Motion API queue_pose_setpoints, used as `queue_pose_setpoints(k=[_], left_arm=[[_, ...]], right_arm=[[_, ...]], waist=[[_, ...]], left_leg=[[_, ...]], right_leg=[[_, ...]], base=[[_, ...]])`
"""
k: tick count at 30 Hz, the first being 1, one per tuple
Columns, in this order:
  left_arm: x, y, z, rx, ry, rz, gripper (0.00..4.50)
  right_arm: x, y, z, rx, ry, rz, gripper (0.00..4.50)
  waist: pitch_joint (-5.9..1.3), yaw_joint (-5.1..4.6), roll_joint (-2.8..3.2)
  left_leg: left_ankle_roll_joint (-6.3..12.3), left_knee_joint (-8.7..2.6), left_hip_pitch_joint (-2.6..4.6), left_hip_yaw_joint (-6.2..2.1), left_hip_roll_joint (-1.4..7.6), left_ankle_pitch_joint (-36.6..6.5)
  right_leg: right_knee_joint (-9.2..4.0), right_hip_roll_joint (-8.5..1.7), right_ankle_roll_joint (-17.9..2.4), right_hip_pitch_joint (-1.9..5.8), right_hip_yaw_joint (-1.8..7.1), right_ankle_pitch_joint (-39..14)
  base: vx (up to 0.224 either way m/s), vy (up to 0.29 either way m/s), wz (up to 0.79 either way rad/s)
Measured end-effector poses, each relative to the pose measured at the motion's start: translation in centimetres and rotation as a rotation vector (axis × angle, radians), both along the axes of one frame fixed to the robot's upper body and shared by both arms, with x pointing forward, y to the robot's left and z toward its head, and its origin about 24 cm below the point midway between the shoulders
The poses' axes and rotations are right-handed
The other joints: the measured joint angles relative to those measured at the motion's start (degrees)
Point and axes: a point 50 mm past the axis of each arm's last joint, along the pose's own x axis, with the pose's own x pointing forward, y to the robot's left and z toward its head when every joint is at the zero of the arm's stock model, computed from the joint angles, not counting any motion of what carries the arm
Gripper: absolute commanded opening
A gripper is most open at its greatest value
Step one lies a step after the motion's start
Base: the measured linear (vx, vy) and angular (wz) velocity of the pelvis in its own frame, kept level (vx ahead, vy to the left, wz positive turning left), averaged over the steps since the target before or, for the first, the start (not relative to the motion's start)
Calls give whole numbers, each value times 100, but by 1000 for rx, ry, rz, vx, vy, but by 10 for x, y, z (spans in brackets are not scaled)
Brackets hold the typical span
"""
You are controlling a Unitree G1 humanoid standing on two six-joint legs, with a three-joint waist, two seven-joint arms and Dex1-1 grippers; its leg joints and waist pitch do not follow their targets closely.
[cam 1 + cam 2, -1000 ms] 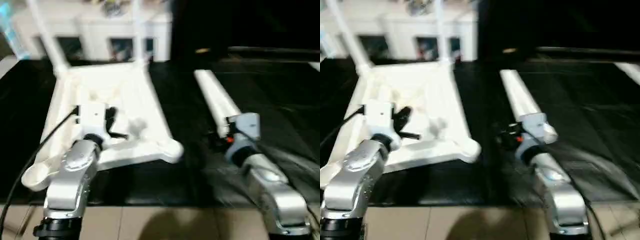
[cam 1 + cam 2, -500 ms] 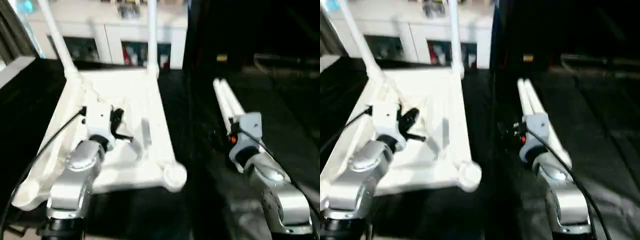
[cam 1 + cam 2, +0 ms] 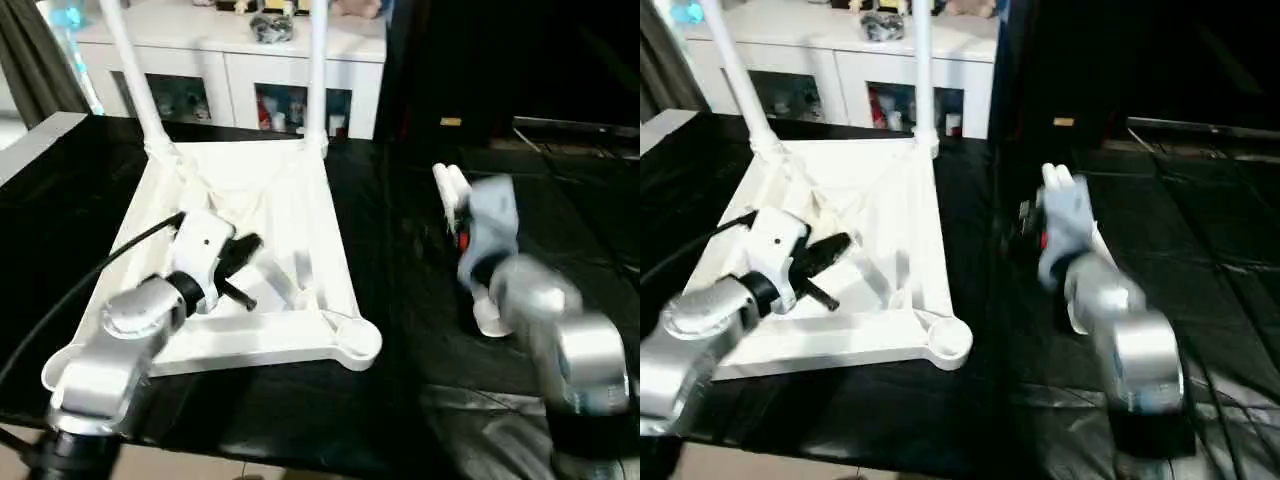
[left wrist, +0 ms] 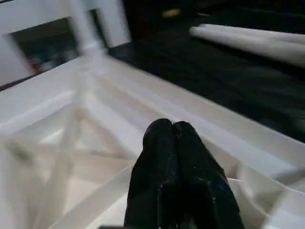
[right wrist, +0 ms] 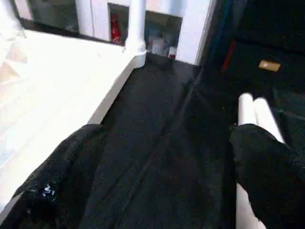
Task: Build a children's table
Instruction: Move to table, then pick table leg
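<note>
An upturned white tabletop point(image 3: 255, 250) lies ribbed side up on a black work surface point(image 3: 400, 290), with two white legs point(image 3: 135, 70) already standing upright in its far corner sockets. The near right corner socket point(image 3: 352, 338) is an open round cup with nothing in it; the near left socket is hidden behind the left forearm.

The left gripper point(image 4: 172, 138) hangs just above the ribbed underside, its two black fingers pressed tight together and pinching nothing; diagonal ribs run beneath and ahead of its tips, and the tabletop's long rim passes just beyond them.

The right gripper point(image 5: 162, 171) hovers over the black surface with its fingers spread wide and nothing between them. Two loose legs point(image 5: 255, 112) lie side by side on the cloth, just beside one finger point(image 5: 267, 162), which partly covers their middles; the tabletop's edge and one seated leg lie off to the other finger's side, well apart from the pair. In the head views the right forearm is blurred and covers much of the loose legs.

Behind the work surface stands a white glass-door cabinet point(image 3: 240, 70) with small, indistinct objects on its shelves and top.
</note>
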Motion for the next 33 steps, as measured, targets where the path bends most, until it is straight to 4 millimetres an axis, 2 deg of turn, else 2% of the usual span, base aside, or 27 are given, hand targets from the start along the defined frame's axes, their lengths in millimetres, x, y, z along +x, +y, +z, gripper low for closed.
queue_pose_setpoints(k=[2, 6, 9, 14, 21, 26, 27, 30, 31, 33], left_arm=[[-1, 2, 6, 39, 14, -103, 5], [-2, 1, 8, 55, 33, -178, 5], [3, 0, 19, 61, 15, -228, 5], [0, -8, 21, 46, 45, -329, 5], [-8, -16, 18, 52, 139, -467, 5], [-9, -18, 19, 38, 180, -502, 5], [-9, -18, 19, 29, 191, -511, 21], [-12, -21, 20, 8, 214, -546, 21], [-13, -21, 20, 9, 213, -550, 50], [-13, -21, 20, 11, 215, -551, 56]], right_arm=[[15, -4, 3, -10, 49, -35, 450], [25, -14, 0, -62, 102, -61, 450], [35, -21, 3, -69, 133, -67, 450], [51, -25, 5, -49, 186, -113, 450], [55, -37, -5, -82, 299, -157, 450], [55, -37, -11, -63, 355, -136, 450], [56, -38, -13, -58, 359, -135, 450], [56, -42, -22, -27, 382, -150, 450], [55, -43, -22, -14, 385, -158, 450], [56, -45, -22, -3, 386, -169, 450]], waist=[[-3, 2, -4], [-3, 21, -11], [-4, 25, -14], [-2, 16, -20], [8, 23, -38], [9, 20, -38], [9, 20, -38], [9, 21, -38], [9, 21, -38], [9, 17, -38]], left_leg=[[-1, -39, -13, 6, 10, 95], [7, -63, -45, 28, 20, 117], [24, -62, -104, 38, 20, 124], [61, -60, -131, 58, 27, 139], [60, -60, -124, 78, 43, 145], [47, -58, -121, 88, 46, 140], [46, -58, -121, 88, 46, 140], [45, -58, -121, 92, 48, 140], [46, -58, -122, 93, 49, 141], [54, -58, -121, 94, 51, 146]], right_leg=[[5, 9, -15, -34, -3, 31], [4, 10, -44, -65, -5, 36], [1, 10, -47, -116, -5, 36], [1, 6, -50, -152, -3, 35], [8, 7, -60, -150, -6, 39], [8, 7, -66, -147, -3, 47], [8, 7, -67, -146, -3, 47], [9, 7, -68, -148, -3, 48], [9, 7, -68, -149, -3, 48], [10, 7, -68, -149, -4, 49]], base=[[0, 0, 0], [0, 0, 0], [0, 0, 0], [0, 0, 0], [0, 0, 0], [0, 0, 0], [0, 0, 0], [0, 0, 0], [0, 0, 0], [0, 0, 0]])
